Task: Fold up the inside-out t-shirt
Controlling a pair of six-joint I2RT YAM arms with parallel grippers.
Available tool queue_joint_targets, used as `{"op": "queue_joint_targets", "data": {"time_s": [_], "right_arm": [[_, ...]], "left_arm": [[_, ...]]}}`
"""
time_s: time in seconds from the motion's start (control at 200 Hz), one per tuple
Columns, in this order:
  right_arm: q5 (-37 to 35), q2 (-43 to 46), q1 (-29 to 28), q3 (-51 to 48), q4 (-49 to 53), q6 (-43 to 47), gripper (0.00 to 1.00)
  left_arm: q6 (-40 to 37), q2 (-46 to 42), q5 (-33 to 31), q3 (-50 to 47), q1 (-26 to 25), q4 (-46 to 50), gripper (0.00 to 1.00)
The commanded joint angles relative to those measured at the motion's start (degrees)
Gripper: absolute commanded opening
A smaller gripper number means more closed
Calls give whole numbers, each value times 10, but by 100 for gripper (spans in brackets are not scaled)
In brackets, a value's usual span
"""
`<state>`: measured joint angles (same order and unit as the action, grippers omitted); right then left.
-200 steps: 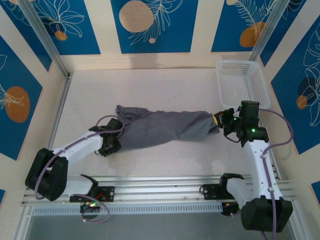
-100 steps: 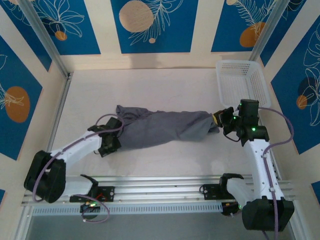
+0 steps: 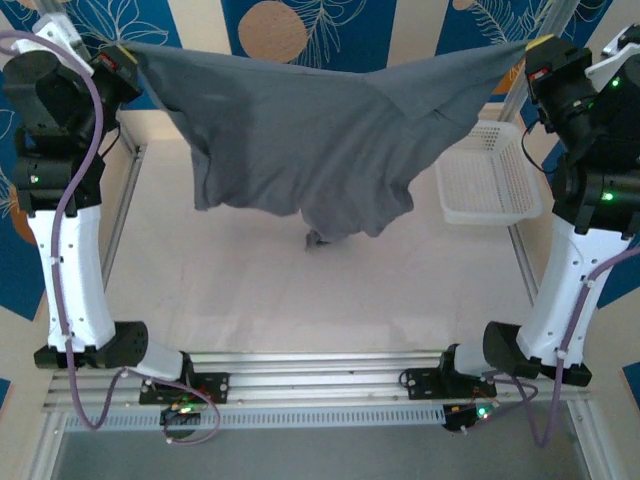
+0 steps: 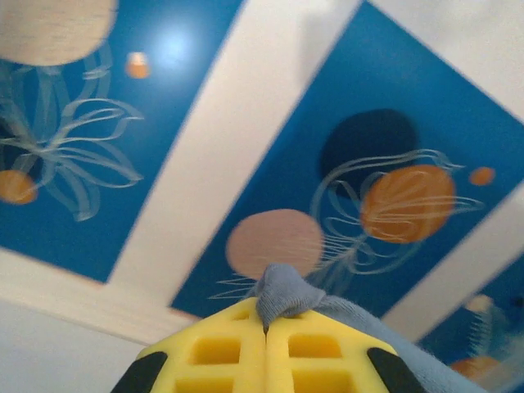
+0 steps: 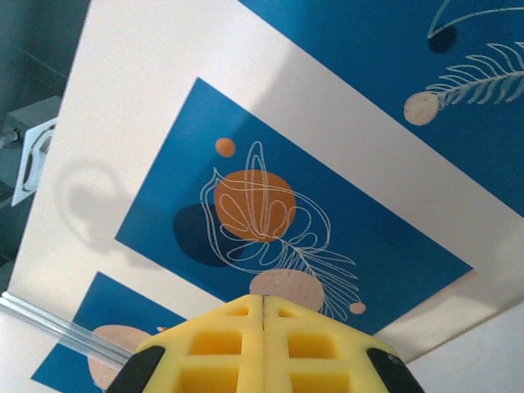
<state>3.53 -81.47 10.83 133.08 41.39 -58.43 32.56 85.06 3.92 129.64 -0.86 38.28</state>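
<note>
- My left gripper (image 4: 264, 327) is clamped tight on a bunched bit of the slate-grey t-shirt (image 3: 300, 130). The cloth pokes out above the yellow pads (image 4: 246, 323).
- My right gripper (image 3: 537, 52) is pressed closed, pinching the shirt's opposite end up high.
- The t-shirt hangs stretched between my two raised arms and sags in the middle over the table (image 3: 250, 290). I cannot tell whether its lowest fold touches the table.
- The white mesh basket (image 3: 480, 212) sits on the table at the far right, under the shirt's right end.
</note>
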Motion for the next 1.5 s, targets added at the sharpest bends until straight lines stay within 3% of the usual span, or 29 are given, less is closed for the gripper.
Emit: {"op": "queue_joint_targets", "data": {"time_s": [0.0, 0.125, 0.385, 0.73, 0.9, 1.11, 1.34, 1.495], "right_arm": [[49, -25, 6, 25, 4, 0, 0], [43, -22, 6, 74, -5, -2, 0], [34, 0, 6, 110, -50, -30, 0], [-76, 56, 6, 140, -112, 12, 0], [-100, 49, 6, 134, -117, 26, 0], [-46, -37, -5, 138, -110, 12, 0], [-50, -195, -101, 156, -84, 66, 0], [-64, -344, -136, 192, -73, 42, 0]], "left_arm": [[-2, 19, 121, 10, 9, -4, 0], [-20, -10, 121, 10, 12, -13, 0], [-75, -74, 45, 35, 13, -10, 0], [-42, -112, 85, 87, 12, -49, 0], [-54, -108, 60, 84, 12, -26, 0], [-70, -64, 48, 28, 13, -19, 0], [-57, 26, 14, -87, 20, -46, 0], [-42, 148, 5, -120, 25, -93, 0]]}}
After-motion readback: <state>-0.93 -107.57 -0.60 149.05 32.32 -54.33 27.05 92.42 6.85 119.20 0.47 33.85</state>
